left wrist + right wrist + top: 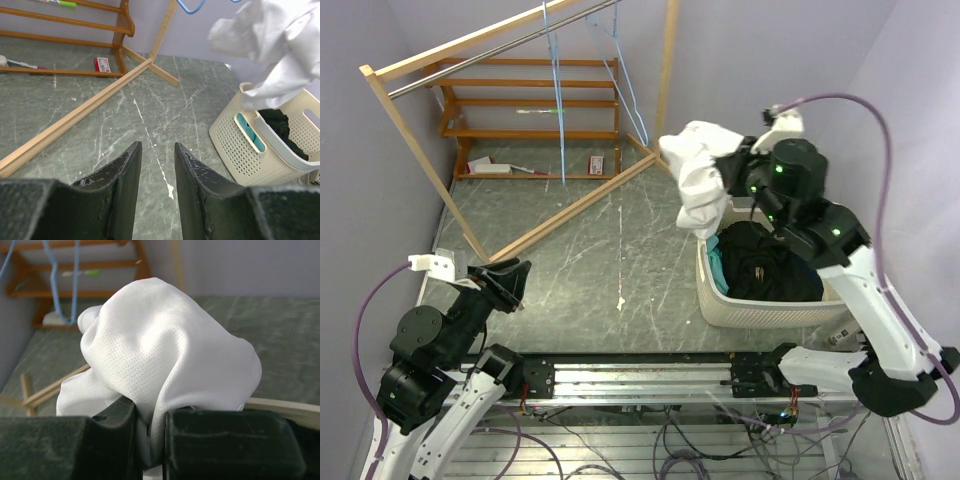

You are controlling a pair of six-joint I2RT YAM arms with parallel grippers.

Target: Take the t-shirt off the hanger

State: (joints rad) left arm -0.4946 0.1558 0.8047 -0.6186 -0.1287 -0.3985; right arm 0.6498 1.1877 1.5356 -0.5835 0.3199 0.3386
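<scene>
Your cream perforated plastic laundry basket (760, 312) stands on the right side of the table, near the right arm's base. It holds a crumpled black garment (775, 265) that fills most of it. A teal piece (716, 262) lies against its left wall; what that piece is, you cannot tell from these views.

The white mesh t-shirt (700, 175) hangs bunched in the air, just above the basket's far left corner. It is well apart from the blue wire hangers (558, 110), which hang from the metal rail (500, 48) of the wooden rack at the far left.

Your right gripper (728, 170) is clenched on the t-shirt. In the right wrist view a fold of the fabric is pinched between the two fingers (105, 435) and the rest bulges out beyond the tips.

Your left gripper (510, 275) is held well above the table at the near left. Its jaws are parted by a narrow gap with only bare table between them.
</scene>
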